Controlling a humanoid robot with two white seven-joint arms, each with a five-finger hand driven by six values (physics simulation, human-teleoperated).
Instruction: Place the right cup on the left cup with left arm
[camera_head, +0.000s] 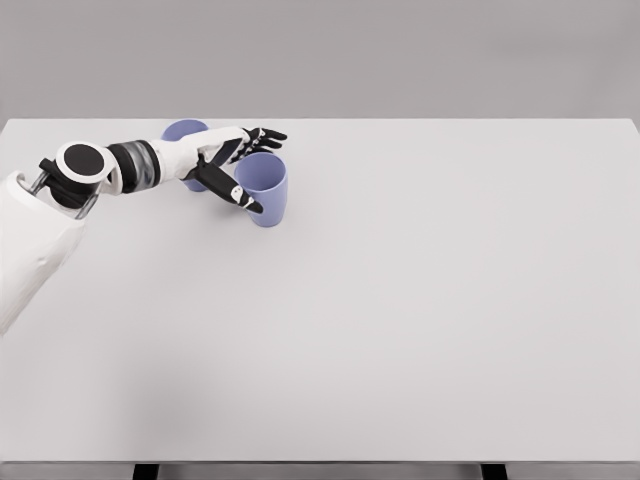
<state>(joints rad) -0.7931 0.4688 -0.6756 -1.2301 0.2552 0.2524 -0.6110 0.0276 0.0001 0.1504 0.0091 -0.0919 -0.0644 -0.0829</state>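
Near edge: bare white counter (400, 340), nothing on it here. Left arm enters lower left and reaches across to the counter's far left part. Left robot hand (232, 165) sits at the right blue cup (264, 188), thumb across the cup's front, fingers (262, 136) extended past the rim behind; hand partly wrapped, not visibly clamped. Cup stands upright on the counter, not lifted. Left blue cup (183, 131) is just behind the forearm, mostly hidden, farther back. Right arm not seen. Step looks like grasping. Next move likely calls for closing firmly, lifting, carrying back-left over the hidden cup, then lowering.
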